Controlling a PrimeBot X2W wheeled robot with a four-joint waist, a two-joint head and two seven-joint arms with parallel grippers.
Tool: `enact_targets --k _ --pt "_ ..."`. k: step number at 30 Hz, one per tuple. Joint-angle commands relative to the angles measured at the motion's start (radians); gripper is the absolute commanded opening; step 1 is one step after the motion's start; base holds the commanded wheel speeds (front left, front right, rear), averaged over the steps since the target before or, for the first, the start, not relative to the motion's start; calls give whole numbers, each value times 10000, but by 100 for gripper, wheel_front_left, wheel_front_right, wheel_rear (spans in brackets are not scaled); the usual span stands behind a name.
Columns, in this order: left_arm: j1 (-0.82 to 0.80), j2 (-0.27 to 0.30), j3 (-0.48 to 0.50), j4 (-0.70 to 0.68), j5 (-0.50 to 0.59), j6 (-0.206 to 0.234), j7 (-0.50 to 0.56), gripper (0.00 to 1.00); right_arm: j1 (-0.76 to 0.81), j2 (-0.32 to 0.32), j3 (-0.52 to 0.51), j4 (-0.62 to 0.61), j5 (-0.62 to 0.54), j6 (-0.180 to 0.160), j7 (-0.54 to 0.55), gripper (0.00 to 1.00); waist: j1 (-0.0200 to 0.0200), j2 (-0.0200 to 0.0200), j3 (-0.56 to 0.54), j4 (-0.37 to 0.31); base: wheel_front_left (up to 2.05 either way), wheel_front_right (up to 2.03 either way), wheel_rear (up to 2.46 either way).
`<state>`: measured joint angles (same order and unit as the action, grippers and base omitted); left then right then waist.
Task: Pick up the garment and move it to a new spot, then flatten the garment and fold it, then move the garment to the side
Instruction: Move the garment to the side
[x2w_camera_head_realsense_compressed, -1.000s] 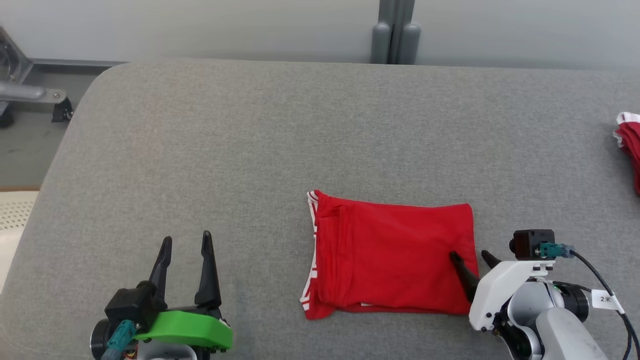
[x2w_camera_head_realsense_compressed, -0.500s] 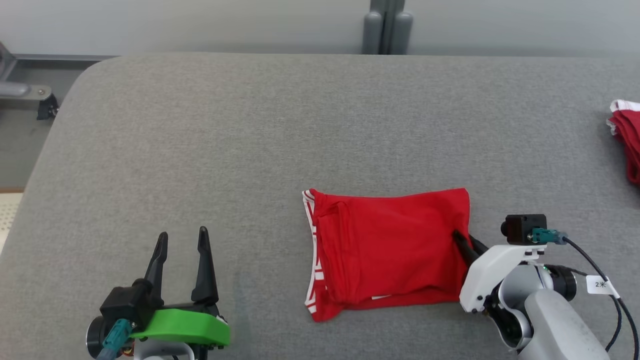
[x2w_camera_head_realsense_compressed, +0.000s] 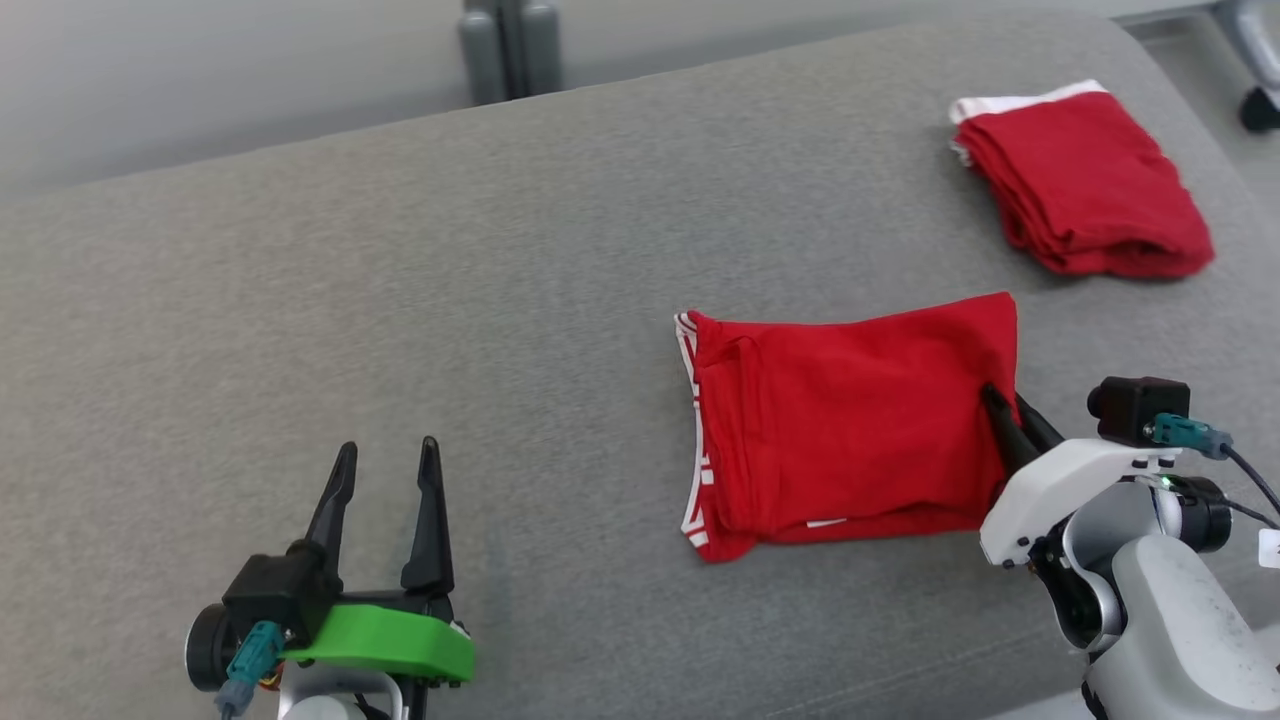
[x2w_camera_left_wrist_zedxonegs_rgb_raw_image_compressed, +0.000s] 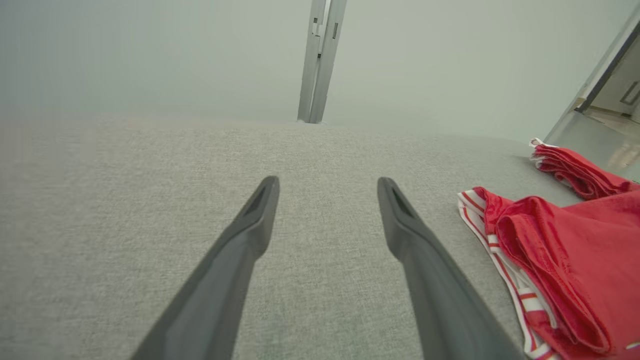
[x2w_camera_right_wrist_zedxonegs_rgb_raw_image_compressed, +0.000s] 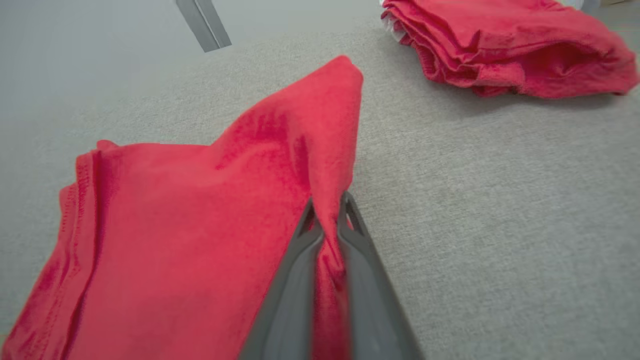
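Head view: folded garment pinched at edge by right gripper; left gripper released, empty; side move under way.

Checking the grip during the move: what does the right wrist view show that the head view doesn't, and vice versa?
Right wrist view: cloth of the garment squeezed between the shut fingers of the right tool, its edge raised into a peak. Head view: the left tool, open, well apart from the garment, and the striped band along the garment's left edge. Both: the right tool at the garment's right edge, a second red pile beyond, the grey surface.
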<state>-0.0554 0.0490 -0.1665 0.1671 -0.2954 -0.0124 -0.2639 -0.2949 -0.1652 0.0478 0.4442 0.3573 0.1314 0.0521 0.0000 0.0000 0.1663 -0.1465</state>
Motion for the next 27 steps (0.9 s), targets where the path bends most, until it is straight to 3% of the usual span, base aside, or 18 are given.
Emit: enact_targets --k 1,6,11,18,27 --pt "-196 42 -19 57 128 -48 -1 100 -93 60 -74 -84 -13 -16 -124 0 0 0 404 -2092 0 0 0" --pt "-375 68 -174 181 308 -136 -1 100 -63 228 -179 -149 0 -16 -283 0 0 0 535 -2765 0 0 0" --pt "-507 70 -280 222 356 -197 -1 100 -122 384 -218 -186 -60 -16 -454 0 0 0 598 -2800 0 0 0" --pt "-555 73 -228 201 267 -137 -1 100 -735 236 -95 -278 -263 -17 -365 0 0 0 618 -2148 0 0 0" --pt "-707 49 -255 121 125 -85 0 100 -2782 -148 -142 -306 -366 -17 406 0 0 0 716 -1004 0 0 0"
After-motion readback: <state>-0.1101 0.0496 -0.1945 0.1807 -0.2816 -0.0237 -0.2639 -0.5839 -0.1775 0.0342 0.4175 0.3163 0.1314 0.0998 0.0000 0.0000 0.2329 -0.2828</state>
